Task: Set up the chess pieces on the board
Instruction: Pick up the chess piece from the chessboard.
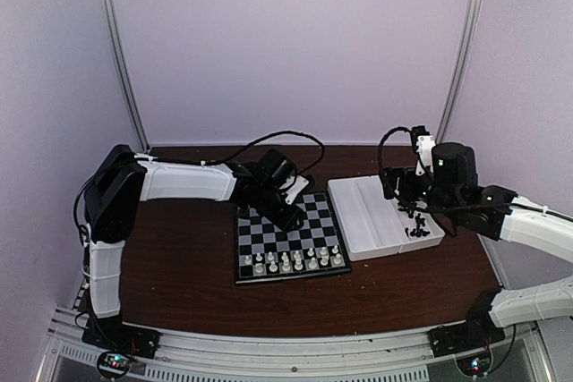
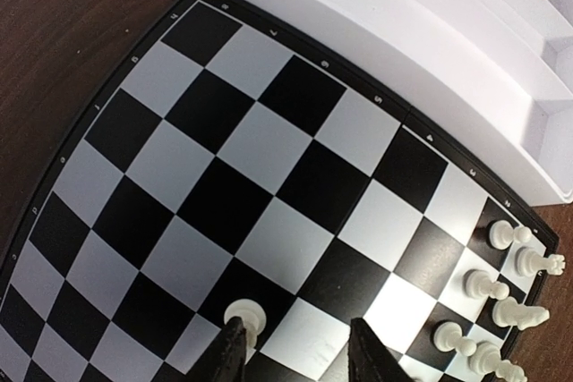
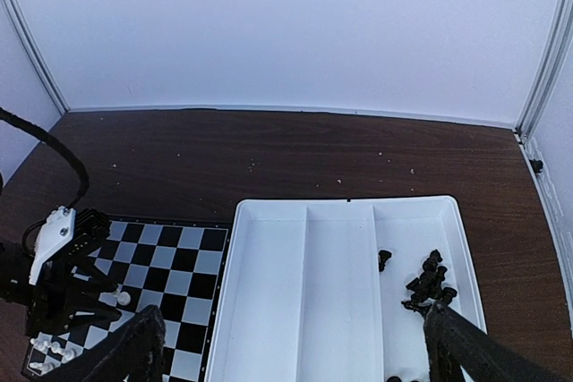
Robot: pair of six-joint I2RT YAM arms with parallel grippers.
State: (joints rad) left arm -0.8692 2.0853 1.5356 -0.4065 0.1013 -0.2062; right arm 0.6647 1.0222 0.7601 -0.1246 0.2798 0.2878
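The board point(image 1: 269, 237) lies at the table's middle, with two rows of white chess pieces point(image 1: 291, 261) along its near edge. My left gripper point(image 1: 285, 212) hangs low over the board's far part. In the left wrist view its jaws point(image 2: 295, 328) stand open; a white pawn point(image 2: 244, 315) stands on a black square against the left finger, well apart from the right one. More white pieces point(image 2: 501, 301) stand at the board's point(image 2: 224, 194) right. Several black pieces point(image 3: 428, 282) lie in the tray's right compartment. My right gripper point(image 3: 294, 315) hovers wide open above the tray, holding nothing.
The white tray point(image 1: 367, 212) sits right of the board, touching its edge; its left and middle compartments point(image 3: 304, 292) hold nothing. A black cable point(image 1: 269, 142) loops behind the left arm. White walls close in the brown table point(image 1: 179, 266) on three sides.
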